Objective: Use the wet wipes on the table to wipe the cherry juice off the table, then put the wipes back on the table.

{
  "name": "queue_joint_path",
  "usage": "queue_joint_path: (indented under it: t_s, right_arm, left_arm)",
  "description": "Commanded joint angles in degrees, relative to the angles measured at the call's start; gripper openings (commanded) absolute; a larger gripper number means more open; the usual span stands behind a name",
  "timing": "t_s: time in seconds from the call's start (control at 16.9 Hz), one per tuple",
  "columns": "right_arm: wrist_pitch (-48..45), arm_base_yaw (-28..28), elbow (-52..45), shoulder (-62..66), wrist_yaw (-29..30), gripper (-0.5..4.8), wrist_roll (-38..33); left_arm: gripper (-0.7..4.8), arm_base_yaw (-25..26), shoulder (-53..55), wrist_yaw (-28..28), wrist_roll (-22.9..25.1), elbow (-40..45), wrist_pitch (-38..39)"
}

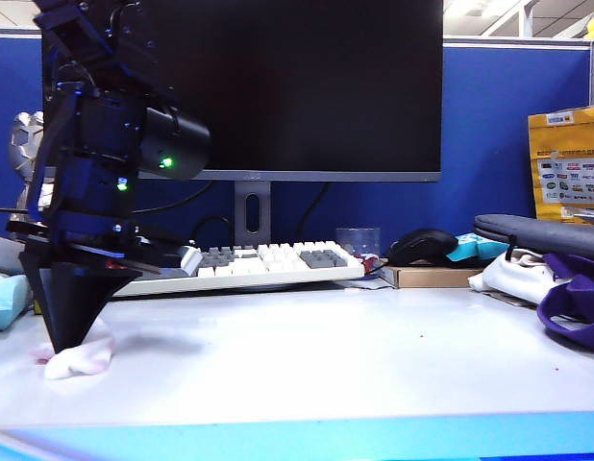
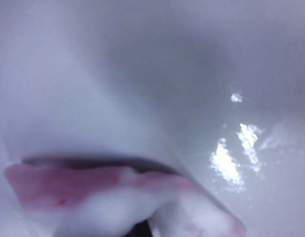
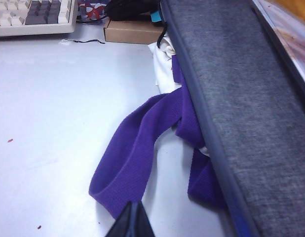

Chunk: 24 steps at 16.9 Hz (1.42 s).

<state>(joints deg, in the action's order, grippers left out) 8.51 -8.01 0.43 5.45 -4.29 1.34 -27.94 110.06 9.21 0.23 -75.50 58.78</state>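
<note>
The wet wipes (image 1: pixel 84 358) lie as a crumpled white, pink-stained wad on the table (image 1: pixel 335 355) at the front left. My left gripper (image 1: pixel 66 344) points straight down, shut on the wad and pressing it to the surface. In the left wrist view the wet wipes (image 2: pixel 108 197) fill the near field, pink along one edge, and only a dark sliver of the left gripper (image 2: pixel 142 231) shows. Cherry juice shows as a tiny red speck (image 3: pixel 10 140) on the table (image 3: pixel 68 98). My right gripper (image 3: pixel 133 219) is shut and empty, hovering by a purple strap (image 3: pixel 137 148).
A keyboard (image 1: pixel 249 262) and monitor (image 1: pixel 278 86) stand at the back. A black mouse (image 1: pixel 422 246) on a cardboard box (image 1: pixel 432 276) and a grey case (image 1: pixel 547 233) over a white cloth with purple straps (image 1: pixel 571 298) crowd the right side.
</note>
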Motion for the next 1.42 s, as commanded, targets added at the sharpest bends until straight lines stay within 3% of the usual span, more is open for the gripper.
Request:
queue_joint_path:
  t_s: [0.06,0.18,0.24,0.3,0.47,0.59,0.65,0.95,1.06,1.12,1.18,1.42]
  right_arm:
    - [-0.59,0.00,-0.13,-0.04,-0.02,-0.01,-0.07]
    - [-0.59,0.00,-0.13,-0.04,0.00,-0.01,-0.07]
    - [-0.61,0.00,-0.13,-0.04,-0.02,-0.01,-0.07]
    - [-0.59,0.00,-0.13,-0.04,-0.02,-0.01,-0.07]
    - [-0.59,0.02,-0.13,-0.04,-0.02,-0.01,-0.07]
    - [-0.61,0.02,-0.13,-0.04,-0.02,-0.01,-0.07]
    - [-0.61,0.02,-0.13,-0.04,-0.02,-0.01,-0.07]
    - [-0.61,0.02,-0.13,-0.04,-0.02,-0.01,-0.07]
    - [-0.61,0.02,-0.13,-0.04,-0.02,-0.01,-0.07]
    - [-0.61,0.02,-0.13,-0.04,-0.02,-0.01,-0.07]
    - [-0.61,0.02,-0.13,-0.04,-0.02,-0.01,-0.07]
    - [-0.59,0.02,-0.13,-0.04,-0.02,-0.01,-0.07]
  left_arm:
    - [-0.05,0.15,1.03,-10.51,-1.62,0.70,-5.99]
    - [-0.05,-2.14,1.03,-28.96,-4.96,0.70,-11.89]
    - [-0.05,-3.04,1.03,-33.77,-5.73,0.70,-13.70]
    - [-0.05,-3.69,1.03,-35.12,-6.82,0.68,-15.02]
    - [0.14,-4.87,0.74,-34.95,-9.29,-1.55,-15.56]
    - [1.82,-4.79,0.31,-35.36,-9.27,-4.13,-12.81]
    - [2.17,-4.76,0.09,-35.36,-9.22,-5.57,-11.06]
    - [2.03,-4.68,-4.39,-34.18,-8.83,-9.70,-7.08]
    - [1.27,-3.98,-8.61,-30.80,-8.74,-9.68,-8.20]
    - [0.44,-3.89,-10.69,-29.70,-8.81,-9.70,-8.74]
    - [0.08,-3.89,-12.70,-27.89,-8.85,-9.70,-8.98]
    - [-0.06,-3.87,-25.75,-16.92,-8.85,-9.68,-12.52]
